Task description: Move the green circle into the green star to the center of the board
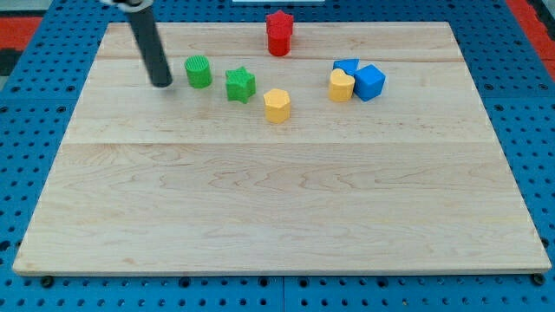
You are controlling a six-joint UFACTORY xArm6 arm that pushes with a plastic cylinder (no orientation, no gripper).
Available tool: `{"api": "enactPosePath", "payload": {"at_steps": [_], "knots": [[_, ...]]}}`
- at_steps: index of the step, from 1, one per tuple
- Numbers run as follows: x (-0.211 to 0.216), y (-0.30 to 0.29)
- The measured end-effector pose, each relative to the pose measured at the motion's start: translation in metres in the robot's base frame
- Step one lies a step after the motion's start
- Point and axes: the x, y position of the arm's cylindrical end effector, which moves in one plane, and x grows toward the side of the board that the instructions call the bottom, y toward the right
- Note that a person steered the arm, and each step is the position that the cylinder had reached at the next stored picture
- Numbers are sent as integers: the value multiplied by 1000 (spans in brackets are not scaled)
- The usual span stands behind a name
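The green circle [199, 71] stands on the wooden board [277, 199] in the upper left part. The green star [240, 84] lies just to its right and a little lower, with a small gap between them. My tip [161, 84] rests on the board just left of the green circle, a short gap away. The dark rod rises from it toward the view's top left.
A yellow hexagon [277, 105] lies right of and below the green star. A red star sits just behind a red block [279, 33] at the top centre. A yellow heart [341, 86], a blue cube [369, 82] and another blue block [346, 66] cluster at the upper right.
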Motion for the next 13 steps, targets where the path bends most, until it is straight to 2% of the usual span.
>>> {"api": "enactPosePath", "payload": {"at_steps": [1,2,4,7,9,13], "knots": [[-5,52],[-5,50],[-52,45],[-56,54],[-57,85],[58,85]]}}
